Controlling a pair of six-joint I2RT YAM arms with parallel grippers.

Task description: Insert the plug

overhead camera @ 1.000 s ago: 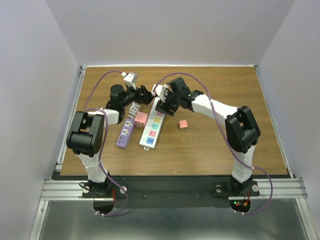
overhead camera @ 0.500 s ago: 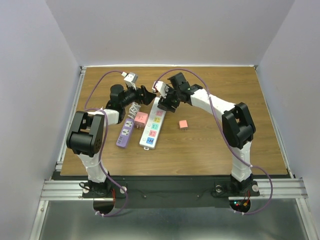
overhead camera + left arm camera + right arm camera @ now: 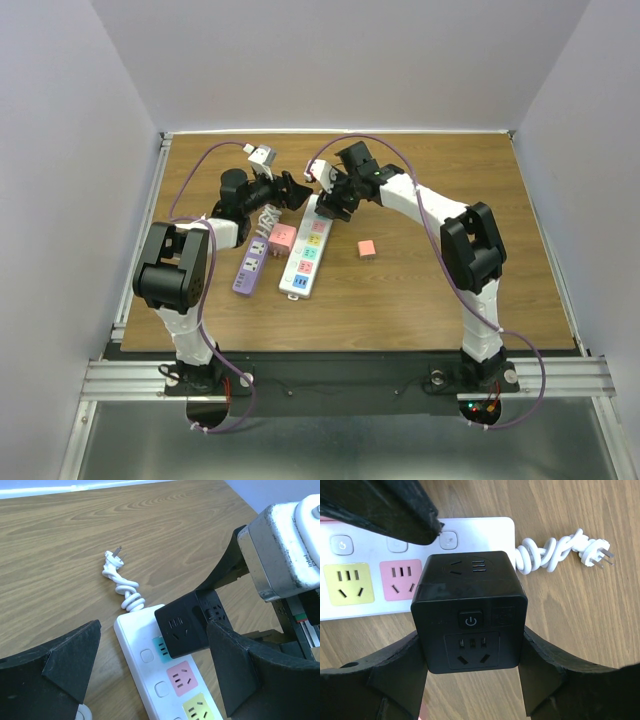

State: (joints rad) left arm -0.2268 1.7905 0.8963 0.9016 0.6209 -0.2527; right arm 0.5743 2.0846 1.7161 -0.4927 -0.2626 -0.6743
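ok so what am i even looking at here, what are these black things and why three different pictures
This is a robot: a left arm and a right arm bolted at the near edge of a wooden table. The wide picture comes from a fixed camera above and behind them. The other two come from a small camera on each wrist, so the black wedges at the bottom are that arm's own fingers.

On the table lie a white power strip, its coiled cord unplugged, a purple power strip, a pink cube between the strips, and a second pink cube further right.

The right hand is clamped on a black cube adapter, held at the cord end of the white strip. The left hand is open and holds nothing.
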